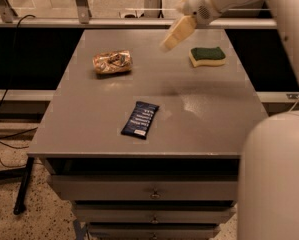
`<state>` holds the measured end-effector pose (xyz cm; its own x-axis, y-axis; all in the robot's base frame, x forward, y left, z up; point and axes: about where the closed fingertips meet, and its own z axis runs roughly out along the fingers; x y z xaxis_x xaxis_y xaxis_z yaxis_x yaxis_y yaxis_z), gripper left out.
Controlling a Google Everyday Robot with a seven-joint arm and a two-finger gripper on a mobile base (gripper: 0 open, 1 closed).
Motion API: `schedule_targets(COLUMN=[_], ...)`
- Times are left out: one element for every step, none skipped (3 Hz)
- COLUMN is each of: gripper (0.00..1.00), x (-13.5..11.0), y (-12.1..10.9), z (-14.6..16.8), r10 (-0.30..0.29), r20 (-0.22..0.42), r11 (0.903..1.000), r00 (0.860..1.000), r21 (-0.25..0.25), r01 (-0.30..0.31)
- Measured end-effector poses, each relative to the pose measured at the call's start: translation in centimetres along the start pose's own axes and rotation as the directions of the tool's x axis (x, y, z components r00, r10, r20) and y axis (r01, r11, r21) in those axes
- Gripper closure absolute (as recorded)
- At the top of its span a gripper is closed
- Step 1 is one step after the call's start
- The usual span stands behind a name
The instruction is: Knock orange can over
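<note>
The orange can (pixel 112 62) is a small shiny orange-copper can with pale markings. It lies on its side at the back left of the grey table (pixel 204 119). My gripper (pixel 168 44) hangs in the air above the table's back middle. It is well to the right of the can and just left of the sponge. It touches nothing and holds nothing.
A green and yellow sponge (pixel 207 56) lies at the back right. A dark blue snack wrapper (pixel 140 119) lies near the front middle. My white arm fills the right side of the view. Drawers sit under the tabletop, and cables lie on the floor at left.
</note>
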<state>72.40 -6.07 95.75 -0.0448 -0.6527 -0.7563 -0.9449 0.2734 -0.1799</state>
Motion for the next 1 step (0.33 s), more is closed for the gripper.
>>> schedule_targets(gripper=[0.00], x=[2.74], y=[-1.36], z=[-3.03], r10=[0.038], r20=[0.004], r11=[0.9966], r00=[0.999], r21=[0.072], r01=[-0.039])
